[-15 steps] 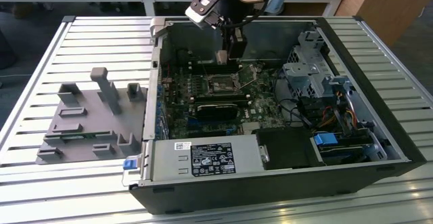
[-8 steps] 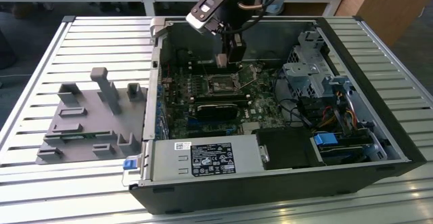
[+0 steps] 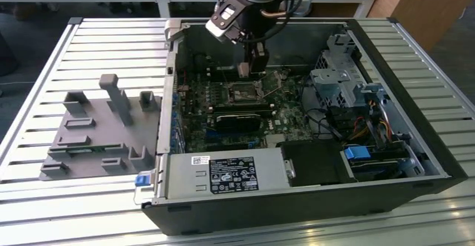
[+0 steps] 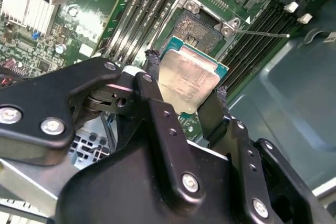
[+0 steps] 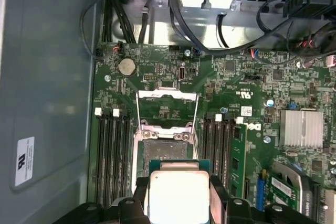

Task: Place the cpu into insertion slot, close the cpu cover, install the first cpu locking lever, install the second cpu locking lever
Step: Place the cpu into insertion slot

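Note:
My gripper (image 4: 185, 85) is shut on the cpu (image 4: 189, 80), a small flat square chip with a dull silver top, pinched by two opposite edges between the black fingers (image 4: 152, 72). In the first wrist view the cpu (image 5: 178, 192) hangs just above the insertion slot (image 5: 164, 150), whose dark centre lies bare on the green board. The cpu cover (image 5: 167, 94), a thin metal frame, stands flipped open on the far side of the slot. In the exterior view the gripper (image 3: 248, 69) reaches down into the open case over the insertion slot (image 3: 243, 94).
Memory slots (image 5: 113, 156) flank the socket on both sides. A thin lever wire (image 4: 262, 33) sticks out beside it. A labelled silver box (image 3: 226, 173), a drive cage (image 3: 337, 82) and cables (image 3: 371, 126) crowd the case. A grey fixture (image 3: 97, 129) sits on the slatted table.

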Action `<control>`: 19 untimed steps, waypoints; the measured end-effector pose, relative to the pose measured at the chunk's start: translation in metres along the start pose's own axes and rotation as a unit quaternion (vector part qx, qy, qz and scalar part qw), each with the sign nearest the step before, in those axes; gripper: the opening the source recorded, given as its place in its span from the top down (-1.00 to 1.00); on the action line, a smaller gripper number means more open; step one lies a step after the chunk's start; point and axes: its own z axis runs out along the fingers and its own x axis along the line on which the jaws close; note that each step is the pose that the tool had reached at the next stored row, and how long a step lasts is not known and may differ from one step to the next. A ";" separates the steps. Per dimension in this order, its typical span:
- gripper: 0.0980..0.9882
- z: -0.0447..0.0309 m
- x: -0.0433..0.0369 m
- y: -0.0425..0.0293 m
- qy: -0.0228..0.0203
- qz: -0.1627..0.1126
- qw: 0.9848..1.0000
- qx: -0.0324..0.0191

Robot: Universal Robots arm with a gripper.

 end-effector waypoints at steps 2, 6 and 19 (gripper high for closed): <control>0.00 0.0035 0.0004 0.0000 0.000 0.003 1.000 0.000; 0.00 0.0095 0.0002 -0.0002 -0.003 0.003 1.000 0.000; 0.00 0.0223 0.0012 -0.0005 -0.003 0.004 1.000 0.001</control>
